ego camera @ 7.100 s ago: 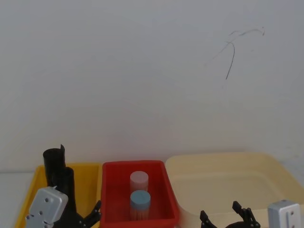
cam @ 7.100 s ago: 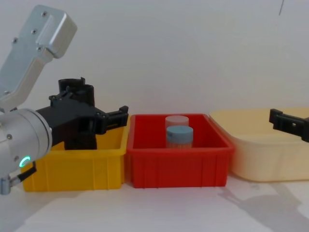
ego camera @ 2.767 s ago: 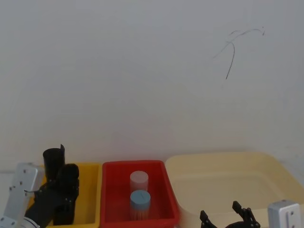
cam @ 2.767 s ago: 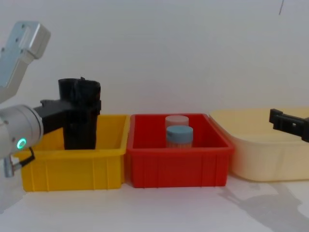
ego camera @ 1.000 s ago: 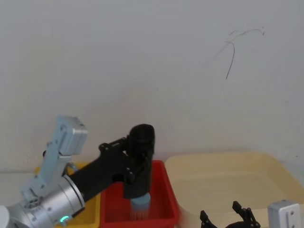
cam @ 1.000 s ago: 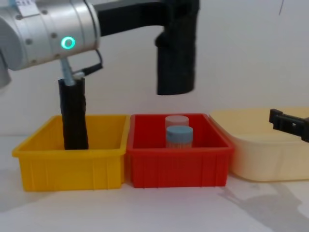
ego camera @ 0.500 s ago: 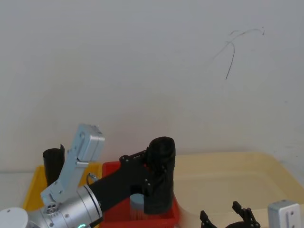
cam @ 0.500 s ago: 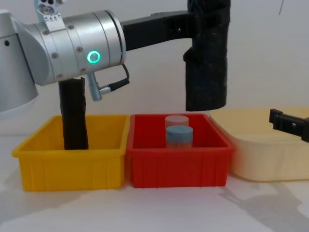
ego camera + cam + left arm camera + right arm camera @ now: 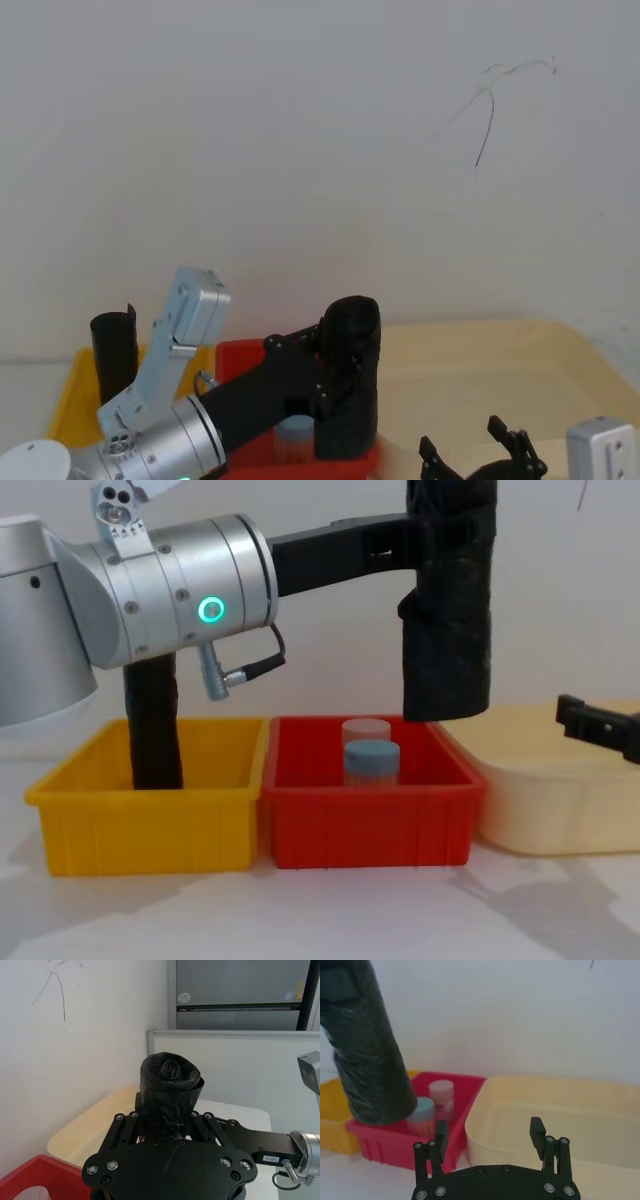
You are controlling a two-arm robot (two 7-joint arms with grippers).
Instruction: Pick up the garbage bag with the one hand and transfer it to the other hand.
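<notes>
The garbage bag (image 9: 448, 630), a black wrinkled roll, hangs upright in the air over the right end of the red bin (image 9: 370, 830). My left gripper (image 9: 445, 530) is shut on its upper part, its arm reaching in from the left with a green ring light. The left wrist view looks down on the roll's top (image 9: 169, 1072) between the fingers. My right gripper (image 9: 490, 1135) is open and holds nothing. It hovers low over the near side of the cream tub (image 9: 555, 1110), to the right of and below the bag (image 9: 370, 1055).
A second black roll (image 9: 152, 730) stands in the yellow bin (image 9: 150, 830) at the left. Two jars, one with a blue lid (image 9: 372, 763), stand in the red bin. A white wall rises close behind the bins.
My left arm lifted the bag out of the yellow bin and carried it right, across the red bin; in the last half second it moved slightly farther right. The right gripper has barely moved.
</notes>
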